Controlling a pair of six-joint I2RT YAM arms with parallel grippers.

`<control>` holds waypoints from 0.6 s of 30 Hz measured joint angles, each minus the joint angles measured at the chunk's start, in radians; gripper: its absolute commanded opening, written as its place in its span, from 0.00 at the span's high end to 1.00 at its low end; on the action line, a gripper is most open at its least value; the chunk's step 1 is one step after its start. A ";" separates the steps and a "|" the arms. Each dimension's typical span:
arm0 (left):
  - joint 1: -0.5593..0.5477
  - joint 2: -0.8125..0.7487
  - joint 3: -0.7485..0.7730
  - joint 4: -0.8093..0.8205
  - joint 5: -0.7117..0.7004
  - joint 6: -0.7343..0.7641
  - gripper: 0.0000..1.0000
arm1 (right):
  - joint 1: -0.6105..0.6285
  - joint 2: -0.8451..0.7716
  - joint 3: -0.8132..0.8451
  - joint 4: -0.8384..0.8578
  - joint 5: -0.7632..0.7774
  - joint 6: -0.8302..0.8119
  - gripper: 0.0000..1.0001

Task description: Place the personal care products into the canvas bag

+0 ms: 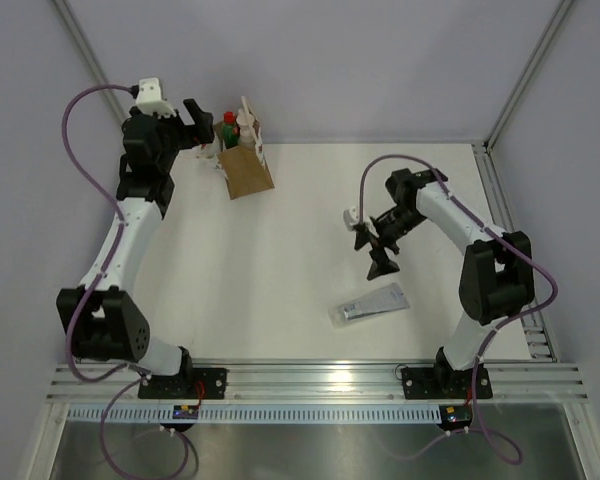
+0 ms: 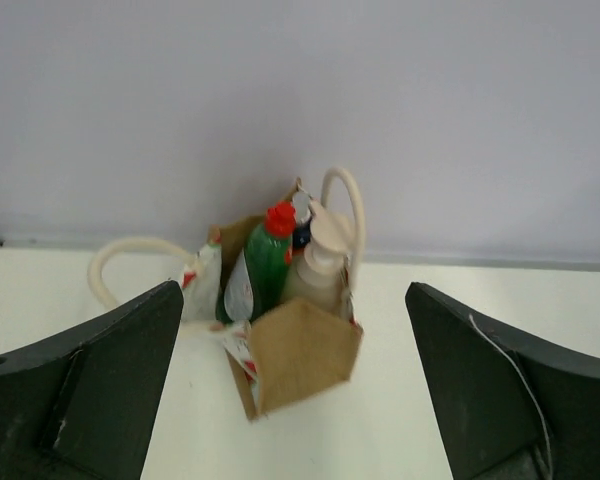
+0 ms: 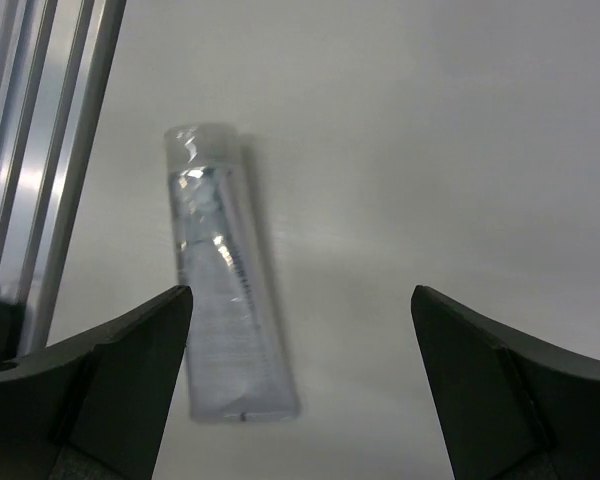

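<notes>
Top external, one canvas bag (image 1: pixel 246 170), one silver tube (image 1: pixel 372 304) lying apart

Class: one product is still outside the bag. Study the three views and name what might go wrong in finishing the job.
1. The silver tube lies flat on the table, so the right gripper, open near it, may scrape the surface or slip off.
2. The canvas bag stands in the far left corner, a long carry on which the tube may drop.
3. The green bottle and pump bottle crowd the bag's mouth; the tube may jam or tip it.
</notes>
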 measured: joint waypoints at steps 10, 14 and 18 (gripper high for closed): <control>0.011 -0.672 -0.554 -0.312 -0.008 -0.181 0.01 | 0.265 -0.283 -0.538 0.243 0.398 0.117 0.01; 0.013 -0.885 -0.696 -0.417 -0.008 -0.252 0.01 | 0.397 -0.301 -0.586 0.387 0.503 0.280 0.01; 0.013 -1.025 -0.731 -0.517 -0.024 -0.270 0.01 | 0.445 -0.248 -0.559 0.523 0.569 0.428 0.01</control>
